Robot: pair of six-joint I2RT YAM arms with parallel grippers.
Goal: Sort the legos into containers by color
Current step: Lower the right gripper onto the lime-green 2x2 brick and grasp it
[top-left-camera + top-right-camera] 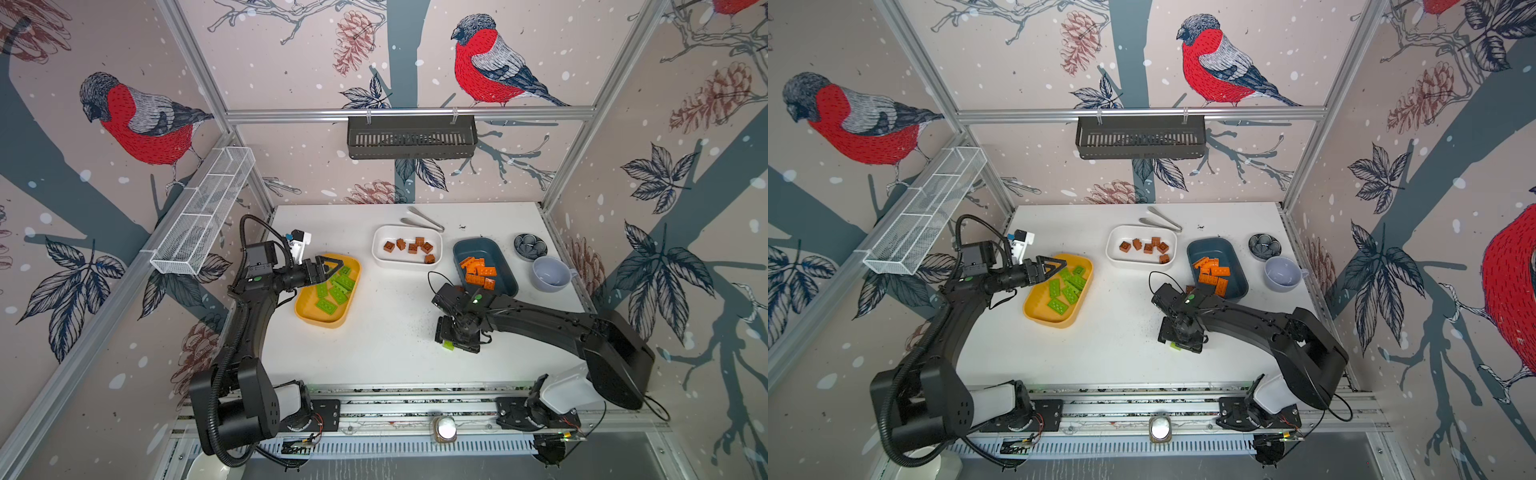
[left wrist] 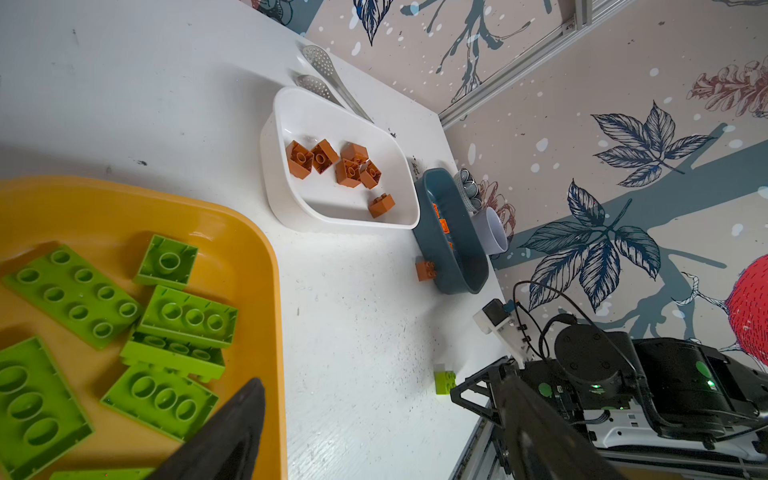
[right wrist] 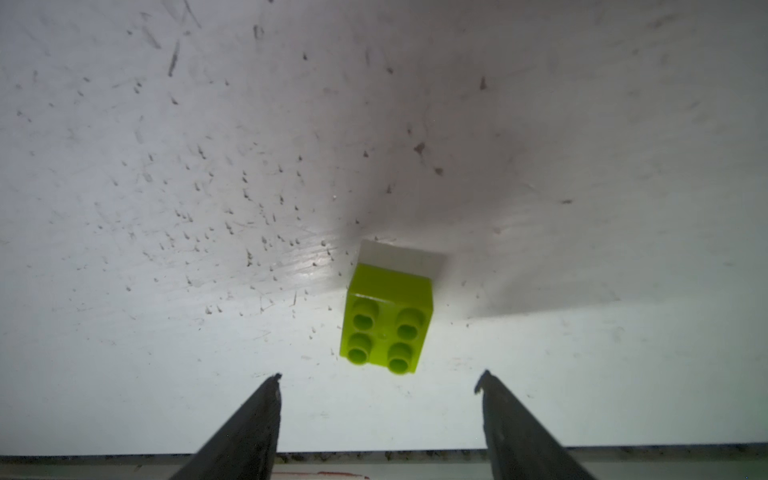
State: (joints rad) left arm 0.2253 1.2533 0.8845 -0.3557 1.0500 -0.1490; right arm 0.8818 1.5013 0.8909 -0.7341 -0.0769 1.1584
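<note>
in both top views green legos (image 1: 338, 291) fill the yellow tub (image 1: 320, 322), brown in white, orange in teal; my left tool (image 1: 332, 268) hangs spread, empty. left wrist: one brown brick (image 2: 426, 270) sits outside the teal tub (image 2: 453, 257). right wrist: my right tool (image 3: 380, 376) gapes, touching nothing, before a green brick (image 3: 386, 328) on the counter (image 3: 166, 208); two left, i judge.

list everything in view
yellow tub: 1, mustard, table left
green plates: several, lime, in yellow tub
white tub: 1, white, back middle
brown cubes: 6, brown, in white tub
teal tub: 1, teal, table right
orange plates: several, orange, in teal tub
brown brick: 1, brown, beside teal tub
green brick: 1, lime, below right hand
tongs: 1, metal, behind white tub
flower dish: 1, dark, back right
mug: 1, grey, beside flower dish
baskets: 2, black and white, on walls
left hand: 1, black, open over yellow tub
right hand: 1, black, open above green brick
</note>
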